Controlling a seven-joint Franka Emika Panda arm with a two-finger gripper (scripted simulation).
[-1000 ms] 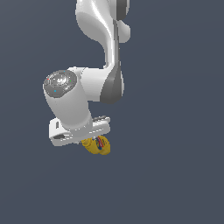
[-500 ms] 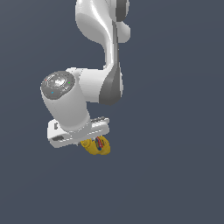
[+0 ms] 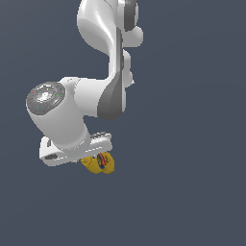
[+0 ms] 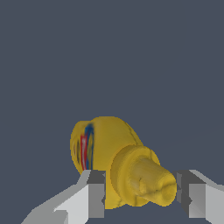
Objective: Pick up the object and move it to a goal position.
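Scene: a white robot arm [image 3: 103, 57] was shown against a plain dark grey-blue backdrop; no table or floor edge could be made out.

Object: a small yellow bottle [image 3: 98, 163] with a round cap, a blue patch and red marks was seen just under the arm's hand.

Gripper: the gripper [image 4: 141, 199] was seen with one finger [image 4: 94, 192] touching the bottle's side. A narrow gap was seen between the cap and the other finger, so it could not be told whether the bottle was firmly clamped.

Position: in the wrist view the bottle lay between the two fingers, cap end pointing toward the camera.

Done: the bottle was judged reached and bracketed; whether it was lifted could not be told.

Left: the carry to the goal was judged to remain; no goal marker was visible.
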